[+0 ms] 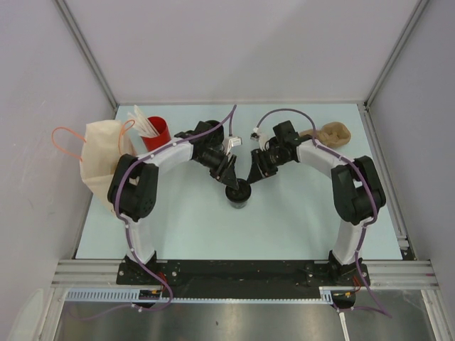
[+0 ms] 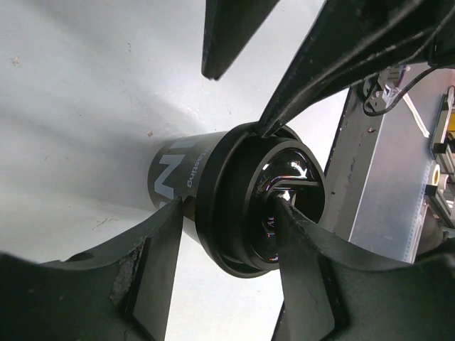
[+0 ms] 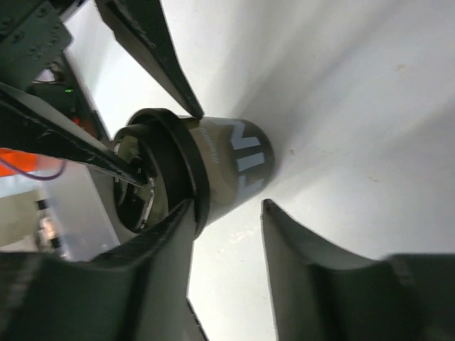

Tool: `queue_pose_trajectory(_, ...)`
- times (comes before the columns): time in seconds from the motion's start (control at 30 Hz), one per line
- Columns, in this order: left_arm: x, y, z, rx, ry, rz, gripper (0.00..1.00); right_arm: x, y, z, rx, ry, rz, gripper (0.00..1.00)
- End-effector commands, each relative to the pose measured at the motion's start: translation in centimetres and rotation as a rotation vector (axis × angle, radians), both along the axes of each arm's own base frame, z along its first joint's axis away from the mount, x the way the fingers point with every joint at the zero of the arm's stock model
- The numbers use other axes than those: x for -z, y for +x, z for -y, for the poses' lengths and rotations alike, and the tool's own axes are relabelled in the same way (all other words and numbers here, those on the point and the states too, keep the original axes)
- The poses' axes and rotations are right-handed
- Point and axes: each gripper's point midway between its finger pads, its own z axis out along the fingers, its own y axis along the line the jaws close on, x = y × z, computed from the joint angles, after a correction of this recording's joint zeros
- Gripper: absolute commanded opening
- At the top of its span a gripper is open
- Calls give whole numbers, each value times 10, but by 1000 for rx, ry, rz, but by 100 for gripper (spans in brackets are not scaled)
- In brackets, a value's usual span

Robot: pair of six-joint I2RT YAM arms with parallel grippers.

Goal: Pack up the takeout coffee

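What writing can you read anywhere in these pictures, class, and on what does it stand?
Cup: large white letters on its side, cut off in both wrist views, perhaps "N" or "M"; the whole word cannot be read.
Cup, smaller line beside them: ends in "ting"; the rest is hidden.
Top view: no text is readable.
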Motion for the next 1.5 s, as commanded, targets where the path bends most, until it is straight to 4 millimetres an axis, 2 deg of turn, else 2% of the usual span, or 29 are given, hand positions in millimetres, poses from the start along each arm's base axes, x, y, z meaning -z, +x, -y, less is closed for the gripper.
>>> queue_pose_trajectory(0.0, 52, 3, -29, 13, 202, 84, 57, 9, 14, 16, 13, -156, 166, 52)
queue_pose_trajectory(0.1, 53, 3, -29, 12, 203, 81, 57, -6, 22, 22, 7, -180, 255, 61)
queue_pose_trajectory(0.17, 53, 3, -28, 11, 200, 79, 57, -21, 30, 28, -3, -205, 351, 63)
queue_pose_trajectory(0.27, 54, 3, -28, 10, 197, 74, 57, -36, 30, 35, -47, -260, 478, 65)
queue_pose_trajectory(0.43, 55, 3, -27, 10, 196, 69, 57, -44, 14, 35, -165, -367, 625, 67)
queue_pose_trajectory(0.67, 57, 3, -25, 10, 187, 62, 58, -65, -11, 19, -285, -388, 800, 74)
queue_pose_trajectory(0.7, 56, 2, -24, 9, 181, 56, 58, -69, -22, 12, -327, -380, 840, 77)
queue_pose_trajectory(0.77, 56, 2, -24, 8, 176, 54, 58, -70, -25, 8, -342, -400, 880, 80)
queue_pose_trajectory(0.8, 56, 3, -23, 8, 173, 52, 58, -65, -34, 3, -366, -403, 883, 82)
queue_pose_trajectory(0.97, 56, 3, -21, 5, 166, 46, 59, -55, -25, -8, -274, -436, 902, 91)
queue_pose_trajectory(1.0, 56, 3, -21, 5, 165, 45, 59, -53, -25, -9, -264, -435, 899, 99)
queue_pose_trajectory(1.17, 55, 2, -22, 5, 164, 47, 59, -39, -23, -18, -224, -447, 863, 99)
queue_pose_trajectory(1.47, 55, 2, -20, -1, 159, 42, 59, -33, -23, -28, -187, -409, 814, 100)
